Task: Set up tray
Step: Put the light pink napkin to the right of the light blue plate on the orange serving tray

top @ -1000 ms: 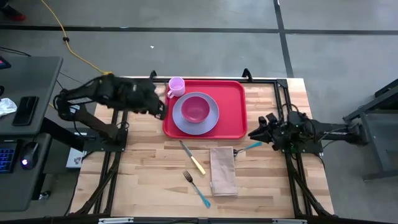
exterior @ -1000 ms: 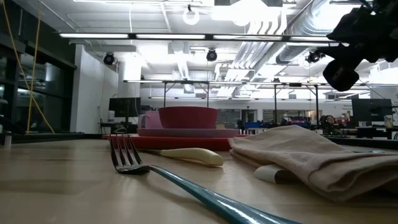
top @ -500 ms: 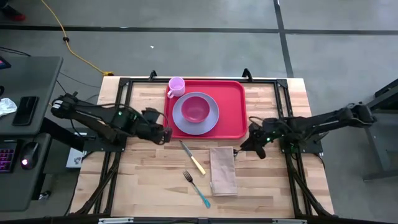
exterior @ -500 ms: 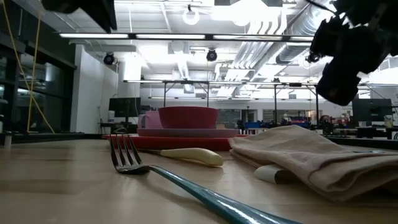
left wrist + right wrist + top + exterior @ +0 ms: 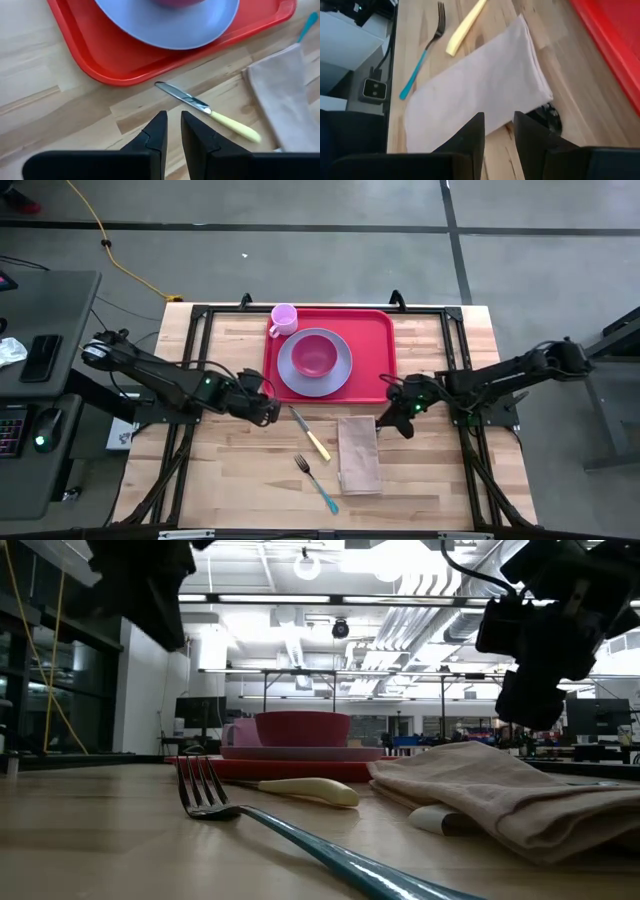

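- Left arm stretches from the table's left edge inward, low over the wood; left gripper [image 5: 268,408] sits just off the near-left corner of the large flat red plastic tray [image 5: 375,350].
- In the left wrist view the left gripper [image 5: 170,131] has its two dark fingers a narrow gap apart, nothing between them, tips aimed at the silver blade of the yellow-handled table knife [image 5: 207,111].
- Right arm reaches in from the right edge, elbow out by the frame rail; right gripper [image 5: 393,418] hangs at the top-right corner of the folded beige cloth napkin [image 5: 359,455], just below the tray's near-right corner.
- Right wrist view: right gripper [image 5: 498,131] fingers slightly parted, empty, over the napkin [image 5: 475,90] edge; a small dark round object lies at the napkin's corner, cannot tell what it is.
- Tray lies at the table's far centre, long side across, its far edge close to the black frame rail; bare wood left and right of it.
- On the tray: round lavender plate [image 5: 340,370] with a dark pink bowl [image 5: 314,354] on it; small pink cup [image 5: 284,318] at the far-left corner.
- Tray is between the two grippers and just beyond both; neither touches it.
- Knife [image 5: 311,434] lies diagonal between grippers, near the tray's near rim; teal-handled fork [image 5: 317,484] nearer the front, left of the napkin.
- Open wood at front-left and front-right of the wooden table [image 5: 230,480].
- Low view: fork [image 5: 300,830] in the foreground, tray [image 5: 250,767] behind, both arms dark at the upper corners.
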### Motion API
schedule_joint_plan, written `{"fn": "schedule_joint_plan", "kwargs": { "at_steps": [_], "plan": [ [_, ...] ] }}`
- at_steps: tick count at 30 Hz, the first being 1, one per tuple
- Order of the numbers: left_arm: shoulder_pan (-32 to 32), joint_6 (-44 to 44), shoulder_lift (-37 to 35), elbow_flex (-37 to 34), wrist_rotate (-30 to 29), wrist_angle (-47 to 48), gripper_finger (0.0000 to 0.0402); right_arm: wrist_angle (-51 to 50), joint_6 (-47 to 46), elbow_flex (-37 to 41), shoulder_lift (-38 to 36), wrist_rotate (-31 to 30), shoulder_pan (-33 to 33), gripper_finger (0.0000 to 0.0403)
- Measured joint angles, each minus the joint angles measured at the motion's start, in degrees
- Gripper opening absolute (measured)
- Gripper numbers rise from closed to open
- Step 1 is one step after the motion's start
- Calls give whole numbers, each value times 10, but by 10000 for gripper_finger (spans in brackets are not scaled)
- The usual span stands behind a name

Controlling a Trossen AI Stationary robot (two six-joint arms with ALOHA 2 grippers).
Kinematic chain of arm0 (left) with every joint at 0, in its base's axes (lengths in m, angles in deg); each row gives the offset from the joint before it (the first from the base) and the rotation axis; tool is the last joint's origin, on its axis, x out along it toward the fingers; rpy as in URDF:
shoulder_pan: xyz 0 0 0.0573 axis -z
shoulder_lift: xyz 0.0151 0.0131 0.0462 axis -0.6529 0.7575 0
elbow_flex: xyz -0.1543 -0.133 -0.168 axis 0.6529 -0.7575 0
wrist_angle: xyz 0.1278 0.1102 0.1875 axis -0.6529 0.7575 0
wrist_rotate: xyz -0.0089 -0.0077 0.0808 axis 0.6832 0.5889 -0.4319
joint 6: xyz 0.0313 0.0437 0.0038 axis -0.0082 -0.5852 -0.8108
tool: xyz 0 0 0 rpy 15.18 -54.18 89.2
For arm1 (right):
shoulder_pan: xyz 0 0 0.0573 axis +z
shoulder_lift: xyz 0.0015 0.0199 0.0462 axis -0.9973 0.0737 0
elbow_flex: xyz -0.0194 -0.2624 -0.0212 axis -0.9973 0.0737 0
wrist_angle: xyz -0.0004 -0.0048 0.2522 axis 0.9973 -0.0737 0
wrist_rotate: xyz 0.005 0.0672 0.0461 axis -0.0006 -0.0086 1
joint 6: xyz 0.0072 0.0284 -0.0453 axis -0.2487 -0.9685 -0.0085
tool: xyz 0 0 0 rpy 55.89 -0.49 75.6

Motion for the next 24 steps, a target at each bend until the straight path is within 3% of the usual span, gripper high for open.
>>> {"fn": "schedule_joint_plan", "kwargs": {
  "at_steps": [7,14,24],
  "plan": [
    [1,-4,-38,-75,-16,-61,85,15,-1,0,6,-23,0,83],
    [33,-75,-136,-147,-83,-138,85,15,-7,0,6,-21,-7,83],
    [93,-139,-238,-192,-174,-141,85,20,-52,0,6,17,-45,83]
  ]
}}
